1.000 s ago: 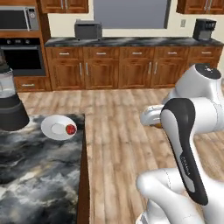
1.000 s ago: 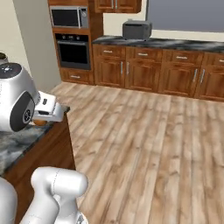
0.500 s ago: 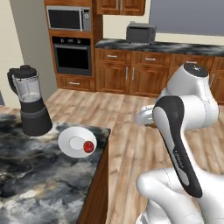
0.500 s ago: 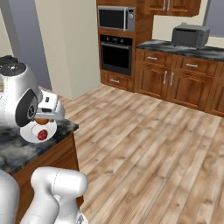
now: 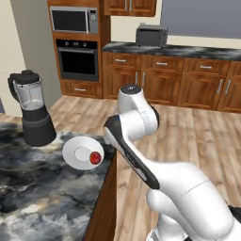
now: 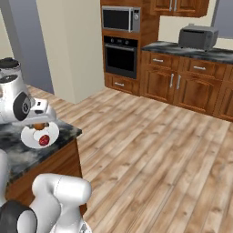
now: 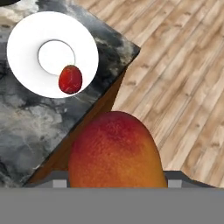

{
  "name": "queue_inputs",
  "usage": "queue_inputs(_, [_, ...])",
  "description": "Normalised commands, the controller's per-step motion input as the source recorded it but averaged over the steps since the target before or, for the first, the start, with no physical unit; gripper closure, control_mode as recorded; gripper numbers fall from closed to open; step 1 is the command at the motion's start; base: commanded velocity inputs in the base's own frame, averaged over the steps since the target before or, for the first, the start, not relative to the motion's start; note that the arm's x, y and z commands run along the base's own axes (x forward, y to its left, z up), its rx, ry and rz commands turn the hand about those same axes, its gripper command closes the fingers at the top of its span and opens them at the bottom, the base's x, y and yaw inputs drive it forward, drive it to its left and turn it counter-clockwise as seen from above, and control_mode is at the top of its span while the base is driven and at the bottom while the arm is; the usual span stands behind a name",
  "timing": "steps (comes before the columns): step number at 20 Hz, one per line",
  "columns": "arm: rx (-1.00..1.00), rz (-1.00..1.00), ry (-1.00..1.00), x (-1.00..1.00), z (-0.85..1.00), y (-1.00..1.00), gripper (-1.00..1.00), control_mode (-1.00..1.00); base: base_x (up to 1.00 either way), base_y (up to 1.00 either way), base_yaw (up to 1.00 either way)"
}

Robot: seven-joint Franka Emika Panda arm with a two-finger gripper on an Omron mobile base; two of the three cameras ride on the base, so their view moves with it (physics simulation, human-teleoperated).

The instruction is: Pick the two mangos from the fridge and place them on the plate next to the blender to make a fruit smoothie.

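**Orange mango in hand, plate in sight**

The orange mango (image 7: 117, 151) sits clamped in my gripper (image 7: 117, 183), above the counter's corner short of the plate (image 7: 26, 70), where the strawberry (image 7: 70, 79) lies. Smooth, rounded, probably slippery; I judge gripping across the widest middle safest.

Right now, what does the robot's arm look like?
The arm is smooth, glossy white with rounded, tube-like segments. A black band runs along one segment, and a dark grey cap sits on top of a round joint. No cables show, but small markings do.
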Motion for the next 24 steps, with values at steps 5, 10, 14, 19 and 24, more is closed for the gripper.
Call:
queue_inputs(5, [0.03,0.02,0.02,0.87,-0.27,0.91,1.0,-1.0,0.0,0.0,0.0])
queue_inputs(10, [0.0,0.03,0.1,0.69,-0.53,0.66,1.0,-1.0,0.0,0.0,0.0])
queue_inputs(14, [0.0,0.03,0.01,0.46,-0.16,0.33,1.0,-1.0,0.0,0.0,0.0])
queue_inputs(19, [0.0,0.0,0.0,0.38,-0.44,0.42,1.0,-1.0,0.0,0.0,0.0])
queue_inputs(24, [0.0,0.0,0.0,0.43,-0.49,0.43,1.0,-1.0,0.0,0.0,0.0])
